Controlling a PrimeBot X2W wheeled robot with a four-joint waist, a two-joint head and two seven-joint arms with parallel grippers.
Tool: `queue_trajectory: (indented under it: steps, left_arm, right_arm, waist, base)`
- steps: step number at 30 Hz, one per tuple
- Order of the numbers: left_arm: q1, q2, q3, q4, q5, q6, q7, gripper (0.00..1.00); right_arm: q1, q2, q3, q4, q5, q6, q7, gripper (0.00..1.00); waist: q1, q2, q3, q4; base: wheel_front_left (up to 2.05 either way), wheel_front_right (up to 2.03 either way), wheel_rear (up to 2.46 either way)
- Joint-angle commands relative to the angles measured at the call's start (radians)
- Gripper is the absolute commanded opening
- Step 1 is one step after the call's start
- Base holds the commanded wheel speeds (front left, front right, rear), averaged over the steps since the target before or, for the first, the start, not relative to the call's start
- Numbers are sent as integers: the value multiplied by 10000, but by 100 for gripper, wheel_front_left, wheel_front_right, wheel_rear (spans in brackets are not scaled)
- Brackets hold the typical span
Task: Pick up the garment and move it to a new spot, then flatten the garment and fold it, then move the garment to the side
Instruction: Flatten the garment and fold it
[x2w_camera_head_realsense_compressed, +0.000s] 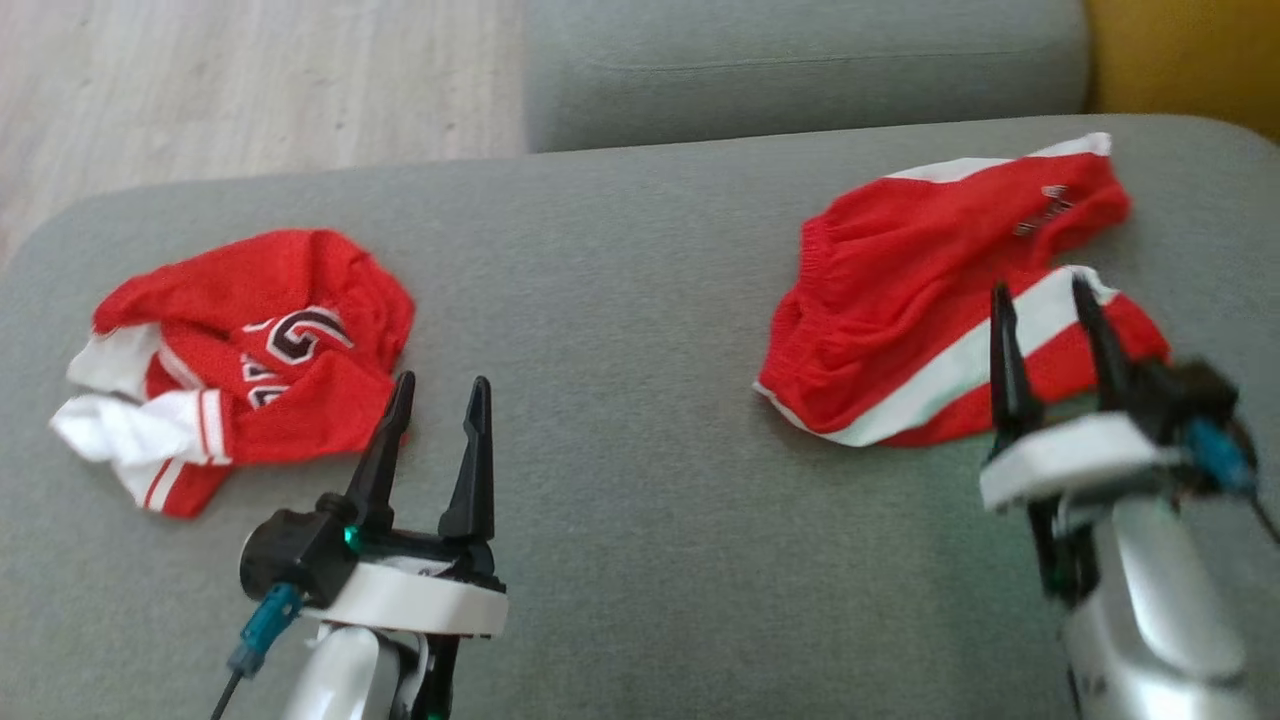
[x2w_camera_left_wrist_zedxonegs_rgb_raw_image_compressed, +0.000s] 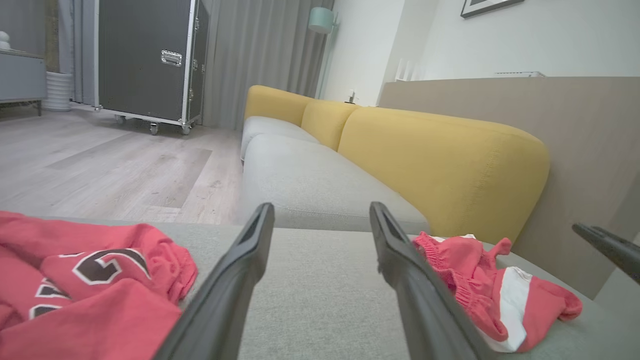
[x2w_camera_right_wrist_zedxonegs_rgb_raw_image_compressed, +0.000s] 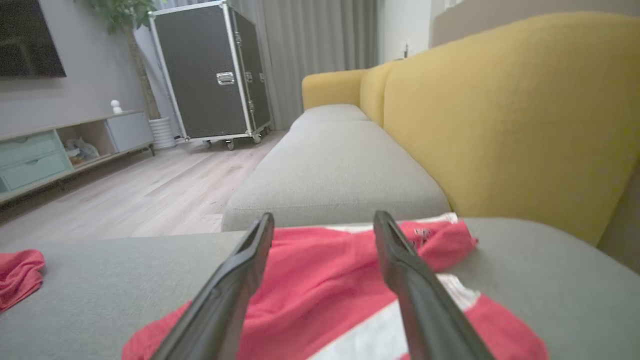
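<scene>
Grey woven sofa cushion (x2w_camera_head_realsense_compressed: 620, 350) carries everything, with a yellow upholstered backrest (x2w_camera_left_wrist_zedxonegs_rgb_raw_image_compressed: 440, 165) beyond it, pale wooden floor (x2w_camera_head_realsense_compressed: 200, 80) off its far edge and a black wheeled flight case (x2w_camera_right_wrist_zedxonegs_rgb_raw_image_compressed: 210, 75) standing by the curtains

The right end effector (x2w_camera_head_realsense_compressed: 1040, 288) has its two dark fingers spread wide apart and holds nothing. Directly under and ahead of it lie the red shorts with a white side stripe (x2w_camera_head_realsense_compressed: 900, 270), loosely spread on the cushion; in the head view the fingertips overlap the white stripe. From the right wrist view the shorts (x2w_camera_right_wrist_zedxonegs_rgb_raw_image_compressed: 325, 280) run beneath both fingers, though whether the tips touch the cloth I cannot tell

The left end effector (x2w_camera_head_realsense_compressed: 442, 382) is likewise fully spread and empty, fingers pointing across bare grey cushion. Just beside its left finger sits a crumpled red jersey with white trim and dark lettering (x2w_camera_head_realsense_compressed: 300, 400), bunched in a heap. From the left wrist view the jersey (x2w_camera_left_wrist_zedxonegs_rgb_raw_image_compressed: 100, 280) lies to the left of this end effector and the shorts (x2w_camera_left_wrist_zedxonegs_rgb_raw_image_compressed: 465, 272) lie to its right, partly hidden behind the right finger

The two garments are well apart, with the left end effector between them
</scene>
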Motion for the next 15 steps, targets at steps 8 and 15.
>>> queue_trajectory:
  steps: [8,15]
  left_arm:
    - [-333,24,418,-244,90,13,-95,100]
    - [-536,24,262,-179,86,-25,-95,100]
  right_arm:
    - [944,125,852,-1340,1006,-7,-106,100]
    - [753,126,1548,-1431,761,-7,-106,100]
  waist:
    - [1,0,170,-550]
    - [1,0,368,-409]
  base:
    - [0,0,0]
    - [0,0,0]
